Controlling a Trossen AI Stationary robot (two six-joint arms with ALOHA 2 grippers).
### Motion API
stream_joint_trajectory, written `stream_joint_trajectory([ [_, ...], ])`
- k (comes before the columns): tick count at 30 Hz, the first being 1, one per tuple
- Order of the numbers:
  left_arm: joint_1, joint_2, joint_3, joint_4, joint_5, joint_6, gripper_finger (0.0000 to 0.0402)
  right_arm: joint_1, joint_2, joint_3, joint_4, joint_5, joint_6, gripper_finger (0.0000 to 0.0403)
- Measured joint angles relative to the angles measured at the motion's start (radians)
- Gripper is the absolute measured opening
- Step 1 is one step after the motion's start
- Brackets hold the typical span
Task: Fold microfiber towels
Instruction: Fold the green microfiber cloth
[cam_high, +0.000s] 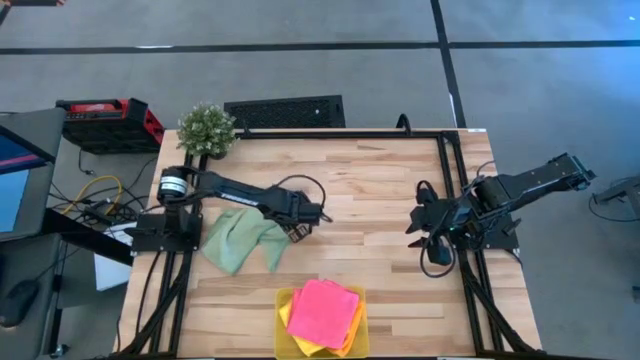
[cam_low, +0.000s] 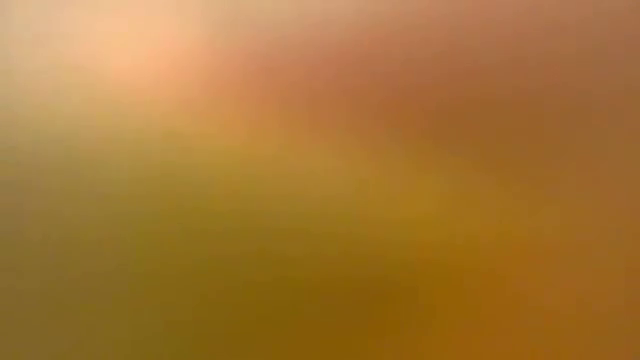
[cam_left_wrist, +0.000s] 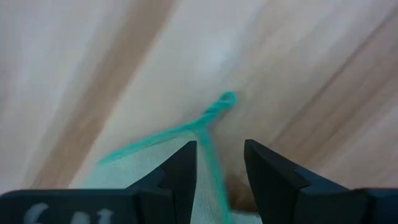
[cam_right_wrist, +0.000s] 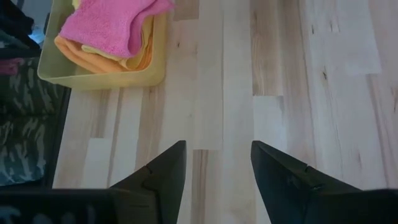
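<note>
The pale green towel (cam_high: 240, 240) lies crumpled on the wooden table (cam_high: 370, 180) at the left. Its corner with a small loop (cam_left_wrist: 227, 98) lies flat on the wood. My left gripper (cam_high: 299, 231) is open, low over that corner. In the left wrist view its fingers (cam_left_wrist: 220, 146) stand on either side of the towel's teal hem (cam_left_wrist: 208, 134). The hot pink towel (cam_high: 322, 310) lies on top of the yellow and orange towels in the yellow tray (cam_high: 284, 298) at the near edge. My right gripper (cam_high: 422, 228) is open and empty at the right. The low view shows only an orange-yellow blur. My left gripper comes at the green towel's corner from above, and the hem runs through the gap between its open fingers. Whether a finger touches the cloth, I cannot tell. The corner lies flat on the table.
A small potted plant (cam_high: 207, 128) stands at the far left corner, with a black grille (cam_high: 285, 110) behind the far edge. Black frame rails (cam_high: 455, 190) run along the table's sides. Bare wood lies between the two grippers. The tray also shows in the right wrist view (cam_right_wrist: 106, 78).
</note>
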Motion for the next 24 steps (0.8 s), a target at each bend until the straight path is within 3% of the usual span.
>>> stream_joint_trajectory([
  [15, -0.029, 0.058, -0.001, -0.048, -0.124, 0.067, 0.0128, 0.000, 0.000, 0.000, 0.021, 0.000, 0.000, 0.0205],
  [24, -0.029, 0.068, -0.003, -0.098, -0.130, 0.056, 0.0128, 0.000, 0.000, 0.000, 0.022, 0.000, 0.000, 0.0205],
])
